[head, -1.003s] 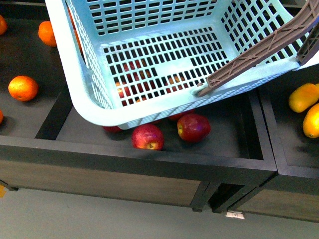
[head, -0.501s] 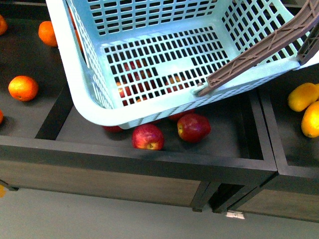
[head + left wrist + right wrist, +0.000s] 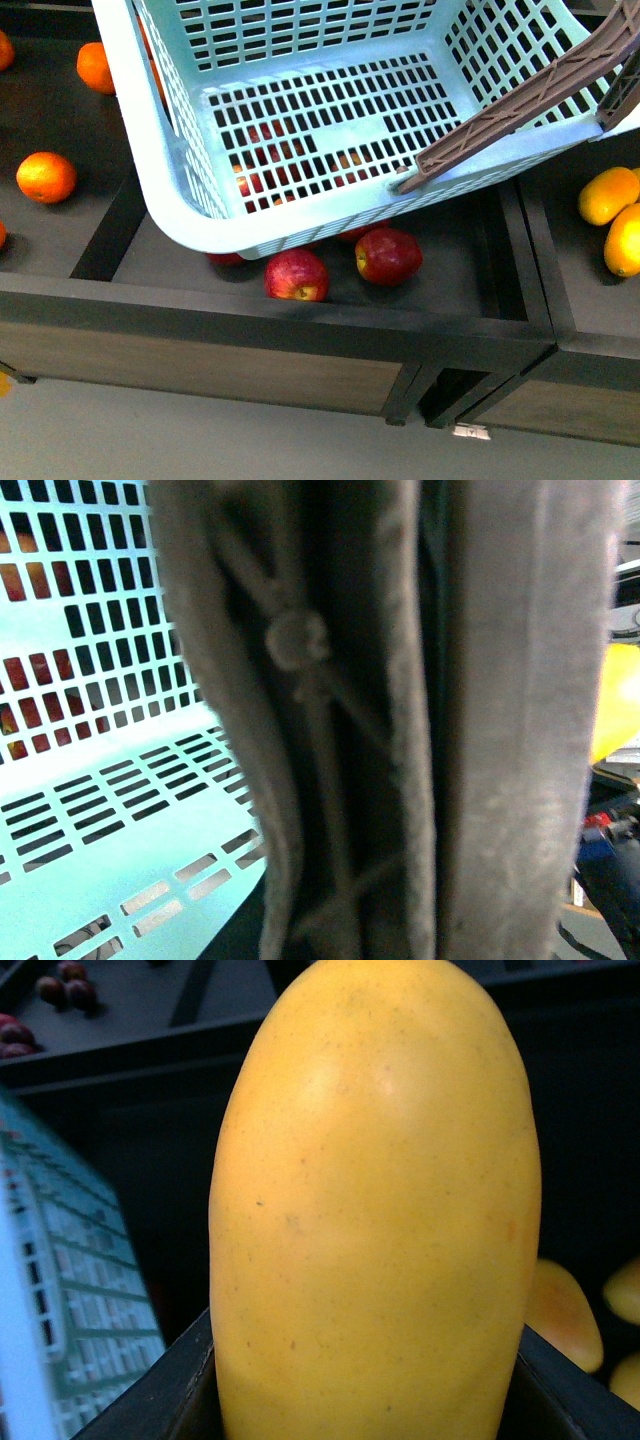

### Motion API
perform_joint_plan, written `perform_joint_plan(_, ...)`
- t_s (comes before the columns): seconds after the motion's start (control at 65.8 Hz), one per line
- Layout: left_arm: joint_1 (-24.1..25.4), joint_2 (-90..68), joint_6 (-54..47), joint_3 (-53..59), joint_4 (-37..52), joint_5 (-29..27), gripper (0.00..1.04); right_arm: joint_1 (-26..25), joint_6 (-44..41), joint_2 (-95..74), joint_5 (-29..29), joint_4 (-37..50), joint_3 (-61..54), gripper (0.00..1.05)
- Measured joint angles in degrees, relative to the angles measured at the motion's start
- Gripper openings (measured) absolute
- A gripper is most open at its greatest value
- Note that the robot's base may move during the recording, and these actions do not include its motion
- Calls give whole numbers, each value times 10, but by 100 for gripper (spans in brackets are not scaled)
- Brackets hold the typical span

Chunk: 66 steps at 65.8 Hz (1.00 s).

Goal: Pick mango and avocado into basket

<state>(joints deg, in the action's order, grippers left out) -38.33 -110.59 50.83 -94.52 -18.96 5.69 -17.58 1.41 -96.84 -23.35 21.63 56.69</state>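
1. The mango (image 3: 375, 1210) is filling almost all of the right wrist view, standing on end, smooth and yellow, shading to orange at its edges.
2. The right gripper (image 3: 375, 1400) is clamping it: the dark fingers (image 3: 165, 1395) are pressing against the fruit's lower flanks on both sides, spread only as wide as the mango itself.
3. Beside the held mango, and apart from it, a slotted aqua wall of the basket (image 3: 60, 1260) is showing. The fruit is sitting outside the basket, over a dark compartment.
4. Behind it, the loose mangoes (image 3: 565, 1315) are lying in that compartment.
5. In the left wrist view, the brown handle (image 3: 500, 730) is blurring across most of the picture, with the basket's slotted floor showing beyond it. The left gripper's fingers are partly showing low in that view, closed on the handle.
6. In the front view, the grey floor (image 3: 200, 430) is lying nearest, then the dark front rim of the display stand (image 3: 300, 325).
7. Just behind that rim, two red apples (image 3: 297, 275) are resting side by side in the middle compartment.
8. The basket is hanging tilted over those apples, its near corner dipping low. More red fruit is showing through its bottom slots.
9. The handle is slanting up from the basket's near rim toward the picture's upper right corner.
10. Farther back in the compartment to the left, oranges (image 3: 46, 176) are lying well apart from one another.
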Motion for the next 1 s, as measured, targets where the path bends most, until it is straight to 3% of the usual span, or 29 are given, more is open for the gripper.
perform_joint_plan(0.243, 0, 0, 0, 0, 0, -1, 15, 95, -4, 81, 47, 6, -37, 54)
perform_joint_plan(0.608, 0, 0, 0, 0, 0, 1, 15, 211, -30, 70, 106, -42, -25, 54)
perform_joint_plan(0.79, 0, 0, 0, 0, 0, -1, 15, 245, -52, 35, 137, -58, 10, 54)
perform_joint_plan(1.003, 0, 0, 0, 0, 0, -1, 15, 252, -63, -23, 157, -67, 50, 54)
